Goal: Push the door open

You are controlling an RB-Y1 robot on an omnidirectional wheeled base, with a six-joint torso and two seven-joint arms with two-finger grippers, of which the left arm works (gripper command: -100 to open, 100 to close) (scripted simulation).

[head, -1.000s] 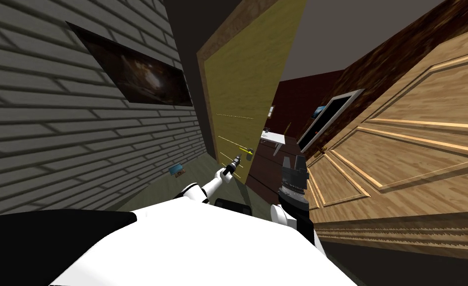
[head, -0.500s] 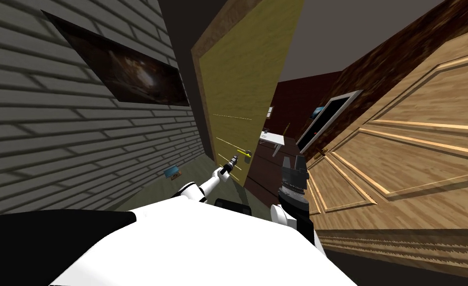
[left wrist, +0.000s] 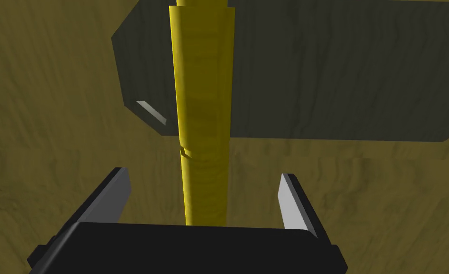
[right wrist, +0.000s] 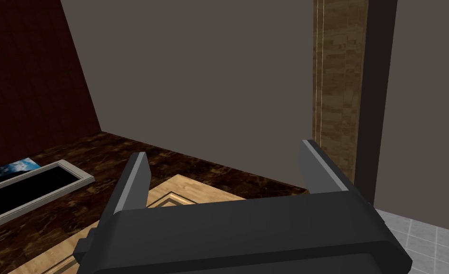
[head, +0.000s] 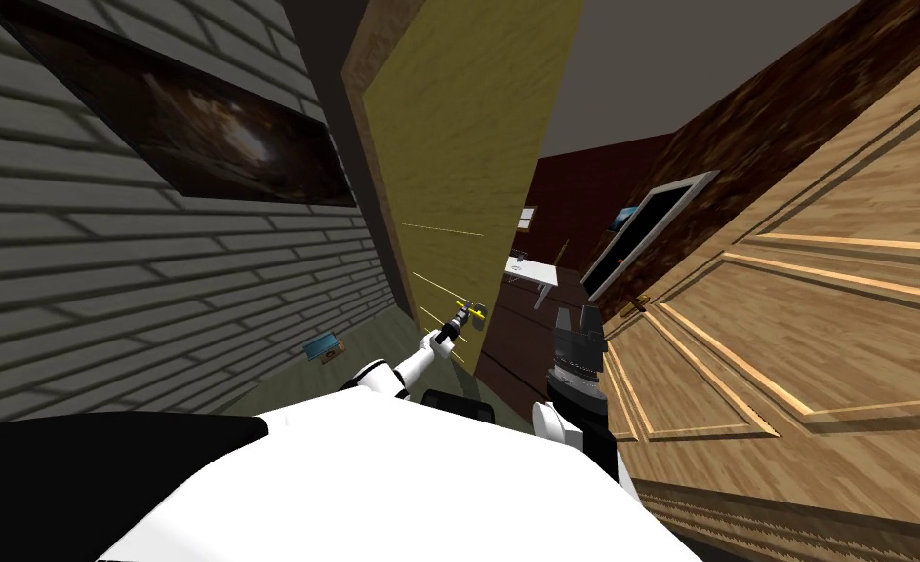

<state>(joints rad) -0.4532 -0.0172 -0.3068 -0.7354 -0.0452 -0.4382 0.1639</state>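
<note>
An olive-yellow door (head: 458, 176) stands ajar in a brown frame ahead of me. Its yellow lever handle (head: 475, 310) sticks out from a dark plate (left wrist: 314, 71). My left gripper (head: 462, 317) reaches out to it. In the left wrist view the handle (left wrist: 203, 119) runs between the fingers of the open left gripper (left wrist: 203, 174), with a gap on each side. The door's face (left wrist: 52, 95) lies close behind. My right gripper (head: 577, 327) is held up near my chest, and the right wrist view shows this gripper (right wrist: 224, 148) open and empty.
A grey brick wall (head: 106, 273) with a dark picture (head: 204, 127) runs along my left. A light wooden panelled door (head: 819, 312) is close on my right. A small blue thing (head: 322, 346) lies on the floor. Past the door's edge are a white table (head: 536, 271) and dark red walls.
I have moved forward: the olive door looms larger and the wall picture has slid up and left. My left gripper now straddles the handle, and the gap past the door's edge looks wider.
</note>
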